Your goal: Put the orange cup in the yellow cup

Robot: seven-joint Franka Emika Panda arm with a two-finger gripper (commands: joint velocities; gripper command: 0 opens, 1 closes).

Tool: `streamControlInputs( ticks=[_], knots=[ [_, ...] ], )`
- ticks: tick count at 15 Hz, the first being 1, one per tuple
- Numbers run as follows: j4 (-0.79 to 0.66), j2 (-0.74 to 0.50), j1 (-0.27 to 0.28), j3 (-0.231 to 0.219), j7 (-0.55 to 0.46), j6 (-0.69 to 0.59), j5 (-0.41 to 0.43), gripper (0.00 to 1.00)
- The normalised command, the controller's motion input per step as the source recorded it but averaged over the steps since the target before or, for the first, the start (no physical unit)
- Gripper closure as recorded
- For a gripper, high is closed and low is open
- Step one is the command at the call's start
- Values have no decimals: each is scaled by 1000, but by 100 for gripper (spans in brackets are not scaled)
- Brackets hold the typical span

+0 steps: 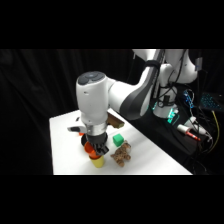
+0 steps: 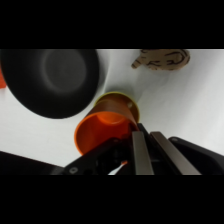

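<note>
Gripper: the gripper (image 2: 136,150) rises from the bottom of the wrist view, its fingers (image 2: 142,152) closed onto the near wall of the orange cup (image 2: 102,129), so the cup is pinched at its rim
Orange cup: held mouth-up and slightly tilted, its base seeming to sit just inside the mouth of the yellow cup (image 2: 120,100); how deep it has gone in cannot be told
Handling, as a judgement: a small thin-walled plastic cup, likely very light and fairly stiff but smooth; a rim pinch with one finger inside and one outside suits it, though the tapered glossy wall could slip or twist if squeezed off-centre
Yellow cup: directly beneath the orange cup, only an arc of its rim showing past it; in the side view the yellow cup (image 1: 97,161) stands on the white table (image 1: 150,155) under the orange cup (image 1: 89,147) and the gripper (image 1: 100,148); being light too, it could tip under a sideways push
Black bowl: the black bowl (image 2: 50,80) lies just beyond the two cups, close beside them
Farther off: a brown stuffed toy (image 1: 121,154) and a green block (image 1: 118,139) sit apart, to the side of the cups
</note>
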Motion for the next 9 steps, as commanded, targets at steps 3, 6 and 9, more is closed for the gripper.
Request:
streamControlInputs(
  ticks=[3,6,9],
  knots=[
    [183,73,19,34,-95,-124,112,67],
    [169,50,37,2,-69,-157,71,44],
    [152,15,45,-17,-56,-189,34,20]
  ],
)
